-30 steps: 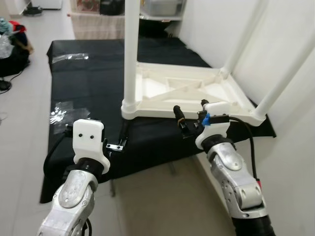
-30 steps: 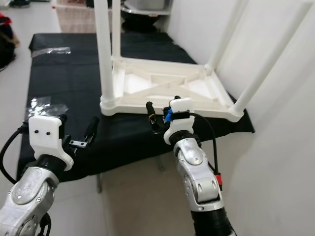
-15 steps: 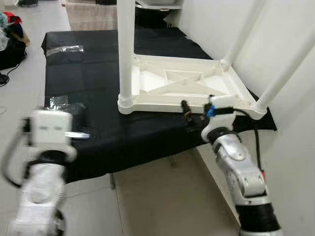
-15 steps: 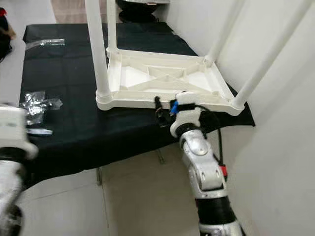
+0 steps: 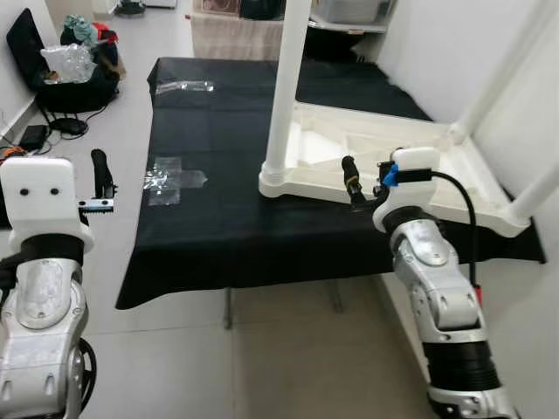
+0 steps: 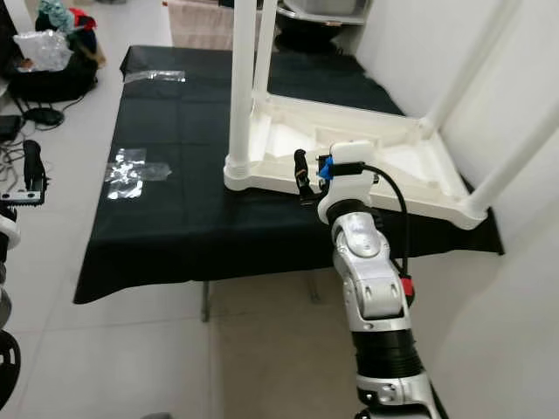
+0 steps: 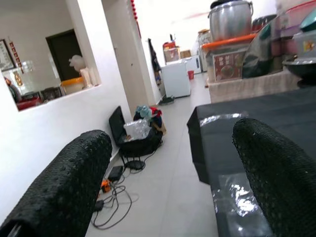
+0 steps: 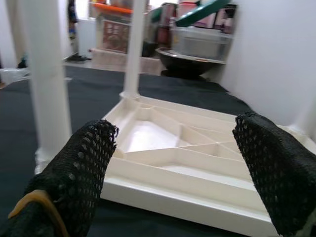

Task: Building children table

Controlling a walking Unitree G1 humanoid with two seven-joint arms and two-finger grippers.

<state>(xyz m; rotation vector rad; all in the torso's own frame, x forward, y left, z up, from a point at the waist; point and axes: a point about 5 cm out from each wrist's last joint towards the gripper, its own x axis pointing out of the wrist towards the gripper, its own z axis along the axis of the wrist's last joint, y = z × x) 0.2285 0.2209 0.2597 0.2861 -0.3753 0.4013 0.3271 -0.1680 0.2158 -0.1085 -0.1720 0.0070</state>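
**Grip the table by its rim**

Your right gripper (image 8: 173, 163) hangs open, empty, at the near rim of the upturned children's table (image 5: 384, 153) on the black cloth (image 5: 218, 201) — light, stiff plastic; left gripper (image 7: 173, 182) open, well aside

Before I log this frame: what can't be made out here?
- Tops of the white table's legs: cut off by the upper edge in both eye views.
- Near right table corner: out of sight, right wrist view.
- Left gripper is open, off the cloth's edge; right gripper open.
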